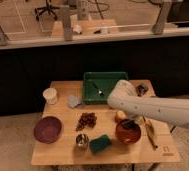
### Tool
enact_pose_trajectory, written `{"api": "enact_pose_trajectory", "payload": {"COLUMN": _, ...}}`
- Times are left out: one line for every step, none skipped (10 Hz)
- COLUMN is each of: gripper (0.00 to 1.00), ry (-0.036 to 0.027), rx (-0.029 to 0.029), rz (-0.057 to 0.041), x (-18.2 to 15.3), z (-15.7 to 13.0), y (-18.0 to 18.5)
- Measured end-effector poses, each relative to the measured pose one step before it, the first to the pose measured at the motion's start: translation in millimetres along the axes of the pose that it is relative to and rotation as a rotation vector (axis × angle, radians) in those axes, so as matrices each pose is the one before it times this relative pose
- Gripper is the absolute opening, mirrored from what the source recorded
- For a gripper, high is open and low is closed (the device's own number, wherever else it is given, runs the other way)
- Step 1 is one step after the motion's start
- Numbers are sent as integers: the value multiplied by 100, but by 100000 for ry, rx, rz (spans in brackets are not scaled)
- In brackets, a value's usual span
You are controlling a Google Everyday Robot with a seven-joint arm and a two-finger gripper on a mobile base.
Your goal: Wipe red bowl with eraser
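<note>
The red bowl (pixel 128 134) stands on the wooden table (pixel 63 152) at the front right, glossy orange-red with a darker inside. My gripper (pixel 129 123) hangs from the white arm (pixel 153 109) right over the bowl's far side, reaching down towards it. I cannot tell whether it holds anything.
A purple-maroon bowl (pixel 47 129) sits front left. A green sponge block (pixel 100 144) and a metal cup (pixel 82 141) stand at the front. Grapes (pixel 87 120), a grey cloth (pixel 74 101), a white cup (pixel 50 95) and a green tray (pixel 104 86) are also there.
</note>
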Motion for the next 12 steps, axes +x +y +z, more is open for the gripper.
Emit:
{"api": "enact_pose_trajectory", "payload": {"gripper": 15, "ry": -2, "rx": 49, "rz": -971, "x": -538, "z": -113, "y": -177}}
{"api": "enact_pose_trajectory", "payload": {"gripper": 15, "ry": -166, "rx": -9, "rz": -1415, "x": -695, "z": -149, "y": -112}}
{"api": "enact_pose_trajectory", "payload": {"gripper": 15, "ry": -631, "rx": -274, "rz": -2069, "x": -921, "z": -115, "y": 195}}
{"api": "enact_pose_trajectory", "payload": {"gripper": 15, "ry": -491, "rx": -221, "rz": -1543, "x": -548, "z": -61, "y": 233}}
{"api": "enact_pose_trajectory", "payload": {"gripper": 15, "ry": -484, "rx": -281, "rz": -1916, "x": -564, "z": -14, "y": 424}}
{"api": "enact_pose_trajectory", "payload": {"gripper": 15, "ry": -189, "rx": -253, "rz": -1221, "x": -280, "z": -124, "y": 544}}
{"api": "enact_pose_trajectory", "payload": {"gripper": 15, "ry": 71, "rx": -534, "rz": -1289, "x": -211, "z": -206, "y": 1186}}
{"api": "enact_pose_trajectory", "payload": {"gripper": 15, "ry": 326, "rx": -604, "rz": -205, "x": -31, "z": -135, "y": 1015}}
{"api": "enact_pose_trajectory", "payload": {"gripper": 15, "ry": 505, "rx": -789, "rz": 170, "x": 164, "z": -104, "y": 1260}}
{"api": "enact_pose_trajectory", "payload": {"gripper": 15, "ry": 617, "rx": -1242, "rz": 685, "x": 470, "z": 110, "y": 1064}}
{"api": "enact_pose_trajectory", "payload": {"gripper": 15, "ry": 526, "rx": -666, "rz": 497, "x": 373, "z": 76, "y": 458}}
{"api": "enact_pose_trajectory", "payload": {"gripper": 15, "ry": 798, "rx": -635, "rz": 710, "x": 573, "z": 116, "y": 478}}
